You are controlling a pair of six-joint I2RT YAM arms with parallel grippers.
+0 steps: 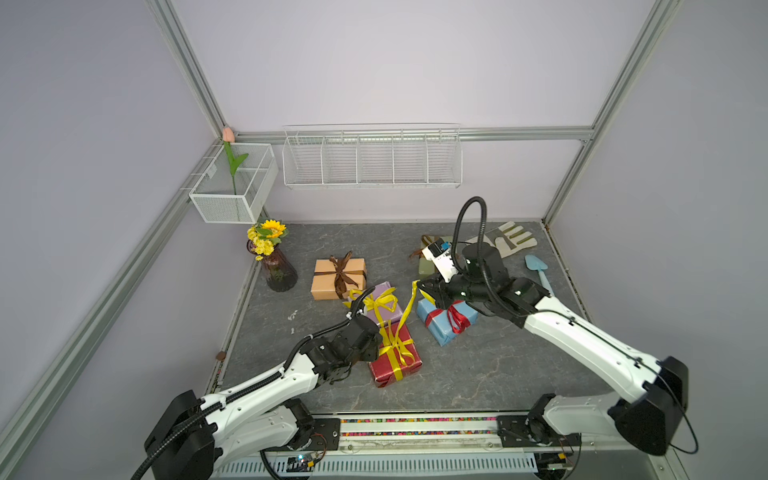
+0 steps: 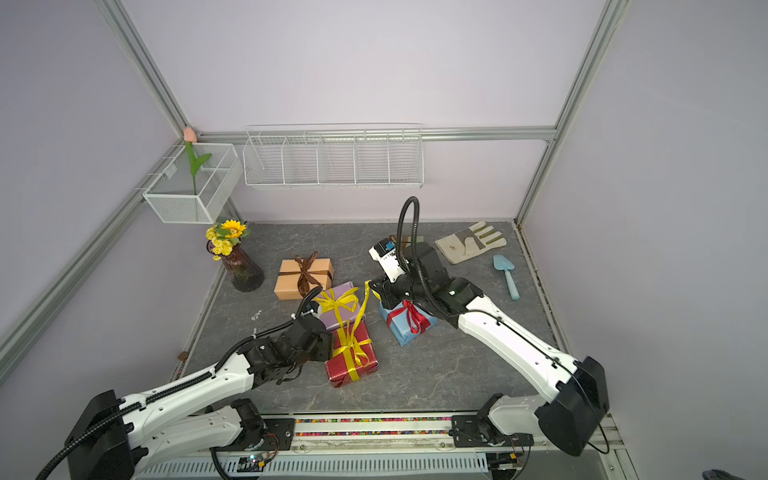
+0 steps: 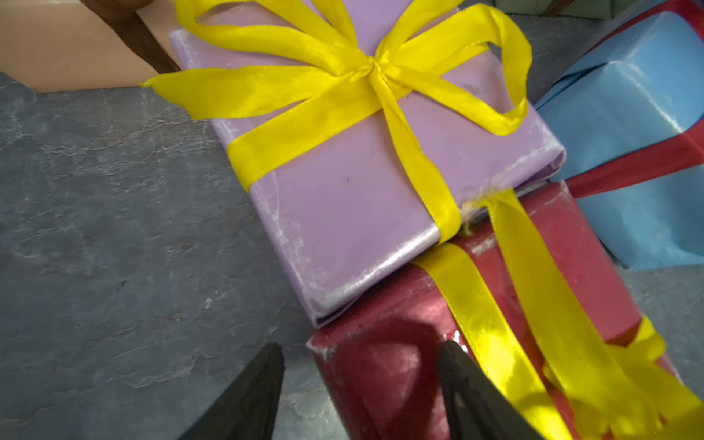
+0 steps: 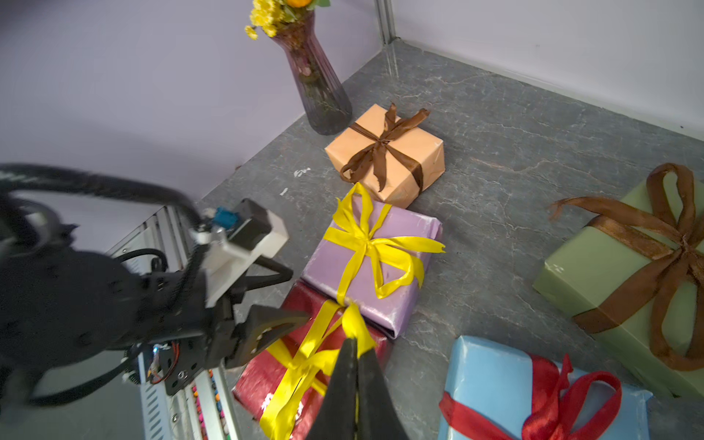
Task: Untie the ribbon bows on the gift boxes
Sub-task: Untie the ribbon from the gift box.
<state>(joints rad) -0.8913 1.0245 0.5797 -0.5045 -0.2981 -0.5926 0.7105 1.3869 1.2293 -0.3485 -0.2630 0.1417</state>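
My right gripper (image 4: 356, 341) is shut on a tail of the yellow ribbon (image 1: 407, 316) and holds it taut and slanting up from the bow on the red box (image 1: 386, 370). My left gripper (image 3: 362, 346) is open, with its fingers by that box's far left corner. The lilac box (image 3: 362, 213) leans on the red one, its yellow bow (image 3: 373, 64) tied. The light blue box (image 1: 436, 328) keeps a red bow (image 1: 455, 316), and the tan box (image 1: 328, 282) a brown bow (image 1: 341, 270). The olive green box (image 4: 609, 266), also brown-bowed, sits partly hidden behind my right arm in both top views.
A dark vase of yellow flowers (image 1: 278, 266) stands at the back left. A work glove (image 1: 509, 241) and a blue trowel (image 1: 538, 270) lie at the back right. White wire baskets (image 1: 372, 156) hang on the back wall and in the left corner.
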